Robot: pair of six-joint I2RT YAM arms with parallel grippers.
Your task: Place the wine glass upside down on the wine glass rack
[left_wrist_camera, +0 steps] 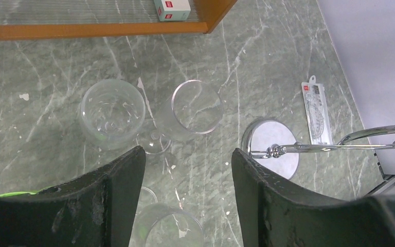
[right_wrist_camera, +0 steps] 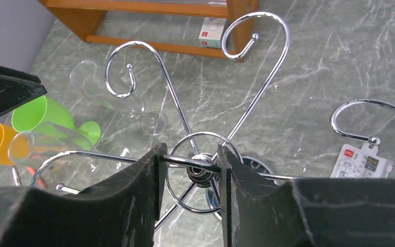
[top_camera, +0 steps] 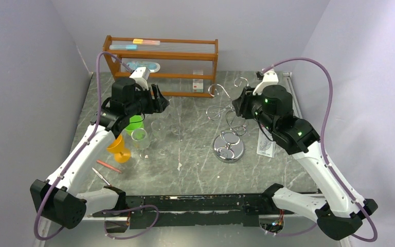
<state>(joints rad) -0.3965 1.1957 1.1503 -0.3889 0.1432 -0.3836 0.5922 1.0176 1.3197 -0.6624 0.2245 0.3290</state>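
A clear wine glass (left_wrist_camera: 193,105) stands upright on the marble table, next to the tumbler; it also shows in the right wrist view (right_wrist_camera: 100,85) and faintly from above (top_camera: 176,128). The chrome wine glass rack (top_camera: 229,148) stands centre-right on its round mirrored base (left_wrist_camera: 272,149), with no glass on its curled arms. My left gripper (left_wrist_camera: 187,152) is open and empty, hovering above the standing glass. My right gripper (right_wrist_camera: 189,149) is over the rack's top (top_camera: 238,105), its jaws closed on the wire ring (right_wrist_camera: 200,172) at the central post.
A brown wooden shelf (top_camera: 159,56) stands at the back with a small white box (top_camera: 198,86). A clear tumbler (left_wrist_camera: 112,113), another clear glass (left_wrist_camera: 169,226), a green cup (top_camera: 133,123), an orange cup (top_camera: 119,148), pencils (top_camera: 108,165) and a packaged ruler (top_camera: 265,144) are on the table.
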